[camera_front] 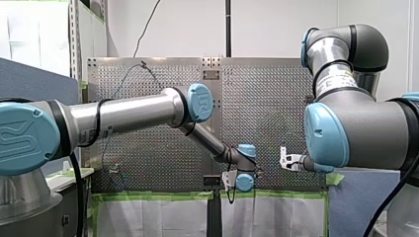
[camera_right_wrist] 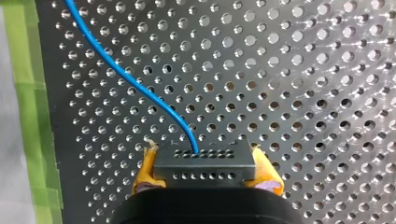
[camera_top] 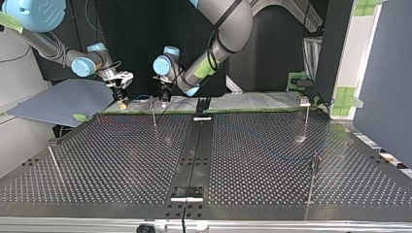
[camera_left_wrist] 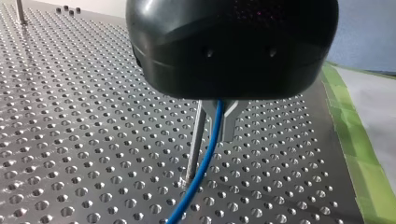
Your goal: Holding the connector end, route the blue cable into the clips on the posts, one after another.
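Right gripper (camera_right_wrist: 204, 154): yellow pads (camera_right_wrist: 145, 173) closed on the connector (camera_right_wrist: 204, 169), one on each end.
Connector: dark block with rows of holes, held over the table (camera_right_wrist: 303, 93).
Cable (camera_right_wrist: 135, 84): blue, leaves the connector's face and curves away over the holes.
Left gripper (camera_left_wrist: 220, 123): metal fingers drawn close, the cable running between them.
Post (camera_left_wrist: 196, 140): thin, upright, just beside those fingers.
Tape (camera_left_wrist: 359, 154): green, along the table's edge.

Perforated counter (camera_top: 121, 155) with a dark central strip (camera_top: 194, 150). Thin posts (camera_top: 153, 115) stand on both sides of the strip (two per side), and green tape (camera_left_wrist: 359, 154) runs past its far end.
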